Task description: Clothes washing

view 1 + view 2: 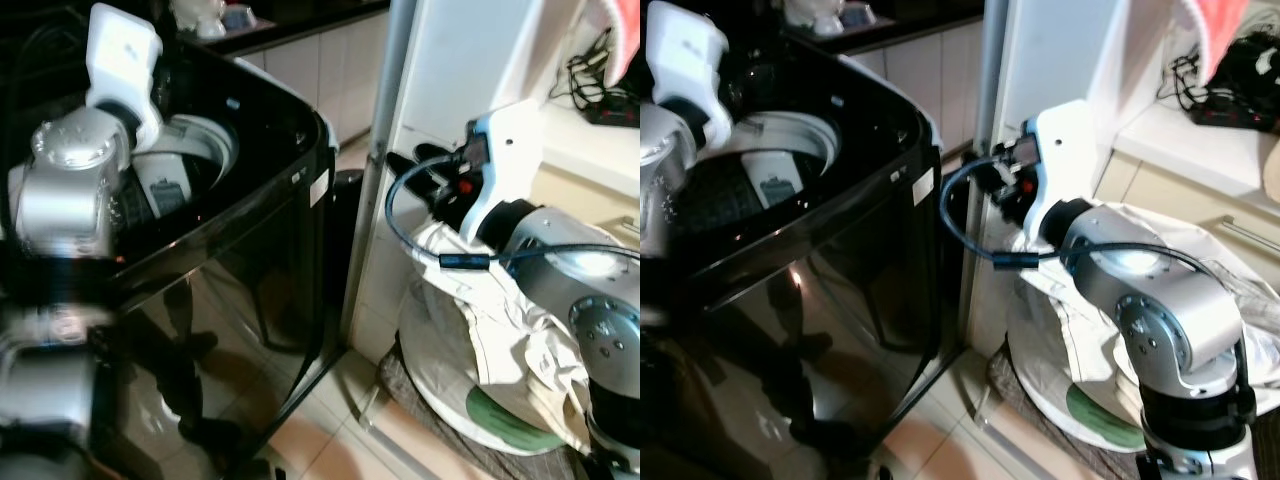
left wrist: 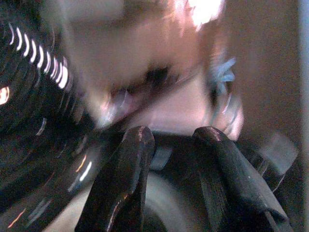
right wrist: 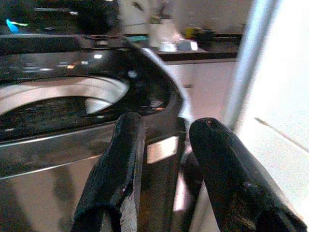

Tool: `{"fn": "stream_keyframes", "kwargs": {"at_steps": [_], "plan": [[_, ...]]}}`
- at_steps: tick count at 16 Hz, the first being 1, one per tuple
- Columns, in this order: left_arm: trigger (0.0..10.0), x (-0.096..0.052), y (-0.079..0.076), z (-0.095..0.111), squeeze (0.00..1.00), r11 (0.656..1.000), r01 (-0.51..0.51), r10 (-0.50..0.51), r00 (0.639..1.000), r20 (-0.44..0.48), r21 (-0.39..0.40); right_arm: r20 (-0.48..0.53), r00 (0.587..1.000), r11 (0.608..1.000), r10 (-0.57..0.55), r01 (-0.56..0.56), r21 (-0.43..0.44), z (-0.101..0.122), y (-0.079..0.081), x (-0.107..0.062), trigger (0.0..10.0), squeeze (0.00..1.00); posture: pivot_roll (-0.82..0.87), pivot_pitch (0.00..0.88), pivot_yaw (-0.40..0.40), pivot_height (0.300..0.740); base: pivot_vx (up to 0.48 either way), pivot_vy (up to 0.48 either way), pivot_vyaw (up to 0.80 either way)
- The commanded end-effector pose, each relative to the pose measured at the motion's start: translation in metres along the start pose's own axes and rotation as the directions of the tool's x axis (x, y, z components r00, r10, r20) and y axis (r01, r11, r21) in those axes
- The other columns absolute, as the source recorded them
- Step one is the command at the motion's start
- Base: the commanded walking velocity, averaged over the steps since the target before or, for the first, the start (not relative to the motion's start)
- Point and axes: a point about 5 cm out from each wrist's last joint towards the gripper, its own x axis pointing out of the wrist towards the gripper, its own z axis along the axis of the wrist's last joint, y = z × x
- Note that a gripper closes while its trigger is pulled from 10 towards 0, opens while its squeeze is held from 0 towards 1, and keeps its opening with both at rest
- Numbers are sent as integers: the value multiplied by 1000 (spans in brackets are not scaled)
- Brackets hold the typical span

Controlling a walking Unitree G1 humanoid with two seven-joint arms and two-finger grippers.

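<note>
Fingers (image 3: 130, 159) of both grippers narrowly parted, empty; washer (image 1: 250, 200) drum seen via rt wrist.

— That washer (image 1: 250, 250) is gleaming, glossy black, mirroring the tiled floor (image 1: 330, 420).
— And its drum rim (image 1: 215, 140) is looking like smooth white plastic.
— The arms (image 1: 1170, 320) are shining, brushed silver metal.
— The cloth (image 1: 520, 340) is lying crumpled, matt, off-white, beside a smooth pole (image 1: 385, 120).

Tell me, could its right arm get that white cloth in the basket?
Probably yes: the right gripper, fingers apart and holding nothing, is raised beside the washing machine, and the white cloth lies uncovered in the round basket just below that arm.
</note>
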Motion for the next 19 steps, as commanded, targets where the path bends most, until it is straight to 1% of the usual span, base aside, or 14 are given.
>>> {"fn": "stream_keyframes", "kwargs": {"at_steps": [1,2,3,4,5,6,7,9,11,14,15,16,18,19], "plan": [[10000,-12,-12,-14,0,996,-27,27,1000,9,-90,0,993,993,-116,116,-16,0,-14,0,10000,0,-23,10,14,740,0,0,0],[10000,-18,-20,-19,0,992,-38,39,999,8,-120,-6,989,988,-150,150,-27,-2,-18,0,10000,0,-23,10,14,740,0,0,0],[10000,-41,-59,-45,0,988,-28,23,999,-32,-155,-102,948,951,-303,293,-100,-20,-36,-4,10000,0,-37,15,14,740,0,0,0],[10000,-49,-71,-51,0,984,-29,24,999,-32,-174,-144,921,929,-363,346,-128,-29,-44,-7,10000,0,-37,15,14,740,0,0,0],[10000,-63,-92,-47,0,977,80,-81,997,1,-200,-204,861,885,-466,454,-105,-42,-66,-16,10000,0,-41,18,12,740,0,0,0],[10000,-67,-100,-45,0,969,142,-142,990,16,-201,-218,841,868,-494,492,-70,-45,-75,-19,10000,0,-44,19,13,740,0,0,0],[10000,-74,-111,-40,0,945,254,-247,967,61,-207,-263,822,856,-506,516,-37,-50,-87,-22,10000,1000,-47,20,12,740,0,0,0],[10000,-78,-122,-40,0,926,307,-300,952,63,-221,-322,805,863,-498,497,-90,-59,-96,-25,10000,1000,-49,21,12,740,0,0,0],[10000,-77,-122,-46,0,939,279,-280,960,27,-203,-412,779,874,-473,475,-107,-76,-101,-29,10000,1000,-53,22,15,740,0,0,0],[10000,-81,-126,-46,0,931,327,-328,945,22,-163,-449,750,865,-485,486,-123,-83,-106,-29,10000,1000,-53,21,12,740,0,0,0],[10000,-83,-128,-41,0,915,364,-362,931,48,-173,-461,732,854,-502,502,-134,-86,-114,-29,10000,1000,-51,20,10,740,0,0,0],[10000,-86,-134,-35,0,886,427,-421,904,72,-179,-463,717,846,-521,506,-169,-89,-123,-29,10000,1000,-50,21,11,740,0,0,0],[10000,-90,-140,-31,0,853,494,-487,869,81,-170,-482,711,854,-512,483,-194,-93,-128,-28,10000,1000,-48,20,9,740,0,0,0],[10000,-93,-142,-30,0,832,533,-528,846,74,-152,-510,705,865,-492,462,-197,-98,-131,-29,10000,392,-48,20,9,740,0,0,0]]}}
